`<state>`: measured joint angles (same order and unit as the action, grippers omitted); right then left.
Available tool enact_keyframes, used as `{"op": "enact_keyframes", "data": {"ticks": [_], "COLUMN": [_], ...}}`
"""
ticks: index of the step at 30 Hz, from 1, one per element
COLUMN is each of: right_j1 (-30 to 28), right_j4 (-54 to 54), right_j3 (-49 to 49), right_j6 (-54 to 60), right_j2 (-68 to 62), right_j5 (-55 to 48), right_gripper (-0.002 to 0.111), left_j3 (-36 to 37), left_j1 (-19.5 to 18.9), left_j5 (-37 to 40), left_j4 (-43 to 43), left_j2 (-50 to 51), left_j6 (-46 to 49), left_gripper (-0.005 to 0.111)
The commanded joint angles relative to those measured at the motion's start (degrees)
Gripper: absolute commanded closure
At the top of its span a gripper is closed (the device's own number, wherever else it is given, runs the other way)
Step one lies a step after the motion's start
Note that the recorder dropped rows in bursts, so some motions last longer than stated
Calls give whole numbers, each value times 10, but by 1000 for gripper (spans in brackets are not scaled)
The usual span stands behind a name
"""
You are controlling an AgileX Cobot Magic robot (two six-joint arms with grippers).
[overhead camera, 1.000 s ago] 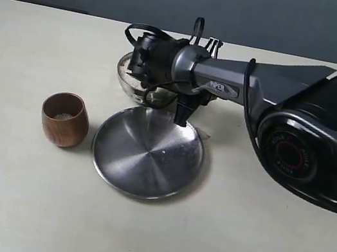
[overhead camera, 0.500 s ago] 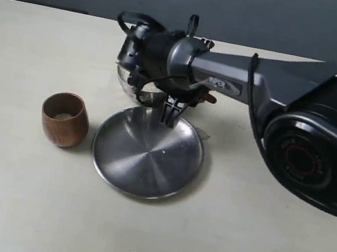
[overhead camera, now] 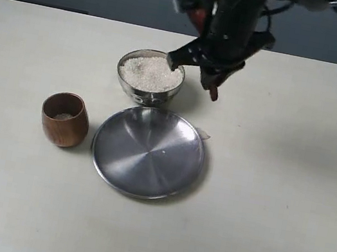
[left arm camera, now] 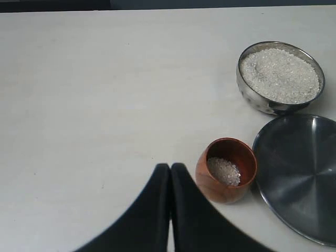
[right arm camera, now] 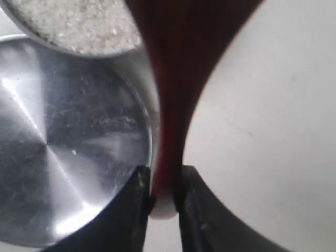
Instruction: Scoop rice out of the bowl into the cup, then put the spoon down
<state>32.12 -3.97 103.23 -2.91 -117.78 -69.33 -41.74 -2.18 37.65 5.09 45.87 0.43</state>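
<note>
Above the table, just beside the bowl (overhead camera: 148,95) on the side away from the cup (overhead camera: 64,124), the right claw (right arm camera: 163,184) hangs in the air with the spoon (right arm camera: 170,105) in its grip. Its jaws are drawn in close on the thin red-brown handle, one on each side, so the opening is only as wide as the wood. The spoon runs up from the jaws toward the wrist. Whether its head carries any grains cannot be told from these views.

Some of the work looks done. A thin layer of grains (left arm camera: 224,170) lies at the bottom of the cup, which stands upright near the plate (overhead camera: 147,152). The rice (overhead camera: 150,72) in the bowl is heaped nearly to the rim, so plenty remains to draw on. The spoon has not been set down; that last step is left, and perhaps more scooping before it.

From the claw, the bowl is close, the plate's rim lies below and beside the spoon, and the cup stands well apart, beyond both.

The left claw (left arm camera: 169,170) is closed with its fingertips together, holds nothing, and hovers high above the table, well away from the cup.
</note>
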Motion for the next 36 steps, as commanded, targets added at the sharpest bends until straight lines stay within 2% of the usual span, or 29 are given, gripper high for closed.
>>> {"op": "enact_keyframes", "data": {"ticks": [1,4,7,12,17,27,36], "right_j1": [-55,-80,-98,-104,-104,-104,-104], "right_j4": [5,-20,22,45,40,40,40], "right_j3": [-131,-230,-306,-378,-446,-487,-494], "right_j6": [-21,-21,-7,11,11,-3,-8], "right_j2": [74,118,146,138,122,119,82], "right_j5": [-6,-6,-6,0,67,168,180], "right_gripper": [109,109,109,109,109,109,109], "left_j3": [0,0,0,0,0,0,0], "left_j1": [-1,-1,-1,-1,-1,-1,-1], "left_j5": [-2,-2,-2,-2,-3,-3,-3], "left_j4": [1,1,1,1,1,1,1], "left_j2": [1,1,1,1,1,1,1], "left_j6": [0,0,0,0,0,0,0], "left_gripper": [106,106,106,106,106,106,106]}}
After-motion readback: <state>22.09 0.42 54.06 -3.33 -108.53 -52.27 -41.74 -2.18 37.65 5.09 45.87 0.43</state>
